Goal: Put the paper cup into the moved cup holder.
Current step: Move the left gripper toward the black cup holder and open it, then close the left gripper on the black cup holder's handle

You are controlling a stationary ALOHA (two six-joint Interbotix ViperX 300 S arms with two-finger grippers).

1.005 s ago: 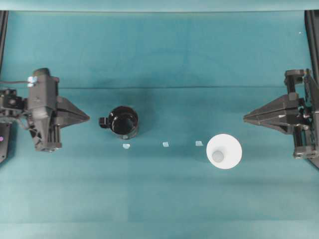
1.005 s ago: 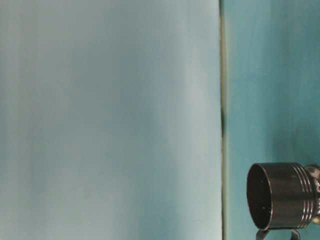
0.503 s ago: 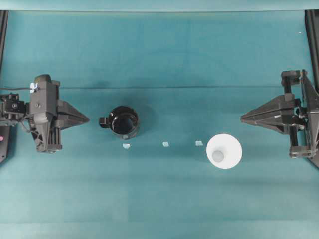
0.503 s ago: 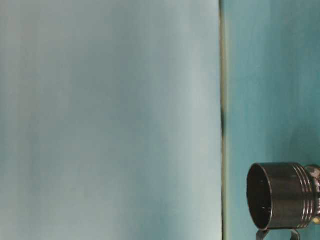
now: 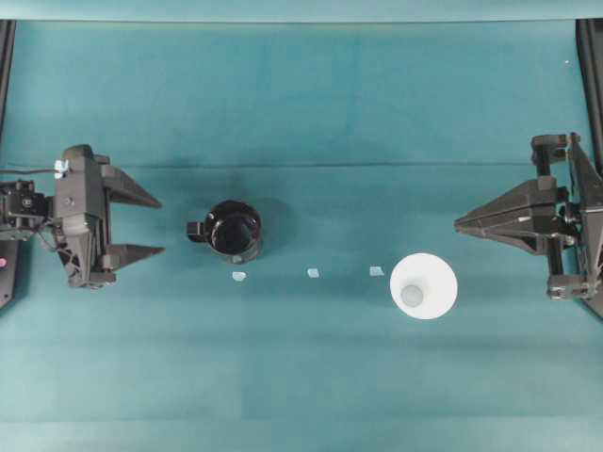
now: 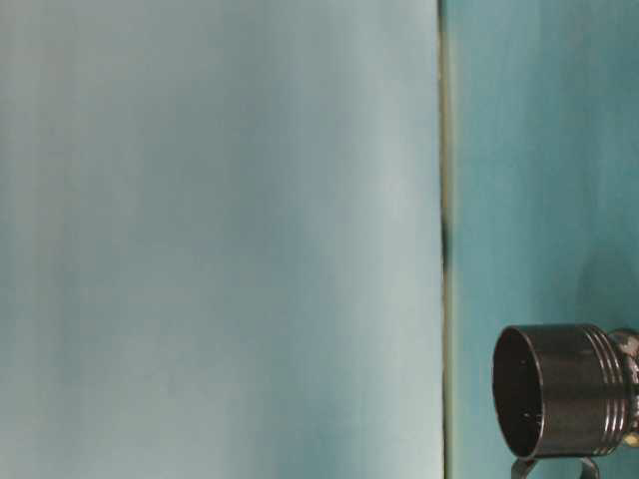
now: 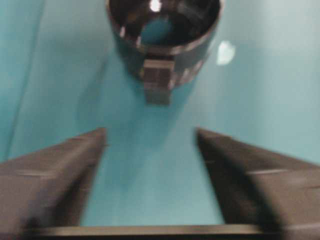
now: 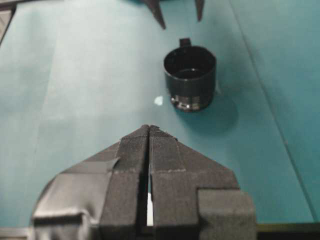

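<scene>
Although the table-level view is mostly a blank pale wall, the cup holder (image 6: 561,391) shows at its lower right corner, cut off by the frame edge. From overhead, the holder sits left of centre with its handle toward the left gripper (image 5: 156,226), whose jaws are spread wide with nothing between them. Well apart to the right stands the paper cup (image 5: 424,286), mouth up, near the right gripper (image 5: 459,224), its jaws pressed together and empty. Three small pale scraps (image 5: 313,273) lie between holder and cup.
</scene>
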